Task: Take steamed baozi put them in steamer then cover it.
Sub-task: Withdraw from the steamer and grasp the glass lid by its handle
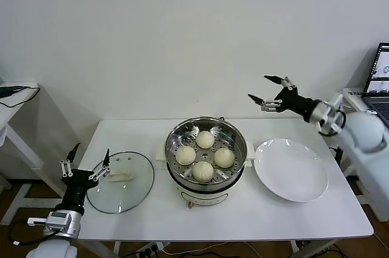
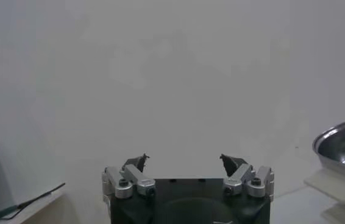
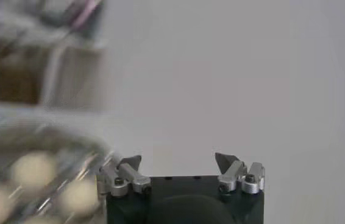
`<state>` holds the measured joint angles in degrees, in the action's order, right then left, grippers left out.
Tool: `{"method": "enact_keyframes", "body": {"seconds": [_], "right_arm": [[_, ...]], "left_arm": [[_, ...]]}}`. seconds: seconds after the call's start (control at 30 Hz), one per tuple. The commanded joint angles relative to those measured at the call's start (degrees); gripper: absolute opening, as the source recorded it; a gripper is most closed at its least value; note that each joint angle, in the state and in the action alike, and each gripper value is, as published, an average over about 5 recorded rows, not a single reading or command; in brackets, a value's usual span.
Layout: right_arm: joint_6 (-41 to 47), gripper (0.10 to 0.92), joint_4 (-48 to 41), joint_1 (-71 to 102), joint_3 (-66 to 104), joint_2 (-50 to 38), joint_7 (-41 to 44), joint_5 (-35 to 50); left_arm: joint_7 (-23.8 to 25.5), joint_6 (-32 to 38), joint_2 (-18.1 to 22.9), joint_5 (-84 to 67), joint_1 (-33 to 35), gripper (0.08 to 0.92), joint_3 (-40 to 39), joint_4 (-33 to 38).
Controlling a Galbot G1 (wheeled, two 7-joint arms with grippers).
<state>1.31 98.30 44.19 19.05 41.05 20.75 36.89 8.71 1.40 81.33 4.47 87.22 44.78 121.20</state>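
The left pincer (image 1: 89,161) hangs nearest, high above the counter's (image 1: 200,218) left front edge, its fingers spread apart and holding nothing; its far finger shows in front of the rim of the cover (image 1: 121,182). The cover lies flat on the counter to the left of the steamer (image 1: 206,154), white handle up, so the pot is uncovered. The steamer stands at the middle of the counter on its white base, and all four baozi (image 1: 203,171) rest on the perforated tray inside, close together in a diamond. To the right, just beside the steamer, lies a bare white plate (image 1: 291,170). The right pincer (image 1: 268,91) hangs in the air above and behind the plate, well clear of it, fingers apart and empty. In the right wrist view the baozi show as pale blurs beside that pincer's fingers (image 3: 124,173). A laptop (image 1: 380,81) sits at the far right.
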Motion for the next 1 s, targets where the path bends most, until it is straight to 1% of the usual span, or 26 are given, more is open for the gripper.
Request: {"method": "enact_keyframes", "body": {"seconds": [0.03,0.13,0.23,0.37,0.47,0.6,0.73,0.9,1.0], "right_arm": [[-15.43,0.823,15.94,37.95,24.68,25.49,-22.6,-2.27],[-20.24,0.823,17.32,41.52,23.23,29.76,-23.74,-6.59],[-22.74,0.823,17.39,43.65,21.82,33.17,-24.64,-9.32],[-23.35,0.823,17.51,44.94,21.06,35.81,-24.81,-9.38],[-23.47,0.823,16.96,45.14,20.61,36.49,-24.77,-9.31],[-23.33,0.823,15.63,44.16,20.18,36.81,-24.79,-9.47],[-23.24,0.823,14.13,43.15,19.5,37.0,-24.73,-10.26],[-23.17,0.823,12.16,42.1,18.67,37.22,-24.65,-11.06],[-23.07,0.823,11.38,41.55,18.2,37.42,-24.59,-11.44]], "left_arm": [[0.6,3.02,0.31,2.69,-0.42,0.823,-0.93,-2.53],[0.39,4.4,0.61,3.17,-0.36,0.823,-0.73,-3.7],[0.32,5.82,0.56,4.34,0.04,0.823,-0.66,-5.06],[-0.56,8.88,0.48,9.48,0.88,0.823,-0.78,-7.23],[-2.12,13.09,0.27,17.99,1.41,0.823,-0.9,-9.77],[-7.32,22.17,0.05,36.56,1.29,0.823,-0.28,-15.7],[-13.63,27.74,-0.16,54.51,1.36,0.823,0.57,-20.61],[-23.5,29.69,-0.12,73.16,0.18,0.823,1.44,-25.9],[-26.49,29.25,0.08,78.81,-1.09,0.823,1.62,-28.14]]}}
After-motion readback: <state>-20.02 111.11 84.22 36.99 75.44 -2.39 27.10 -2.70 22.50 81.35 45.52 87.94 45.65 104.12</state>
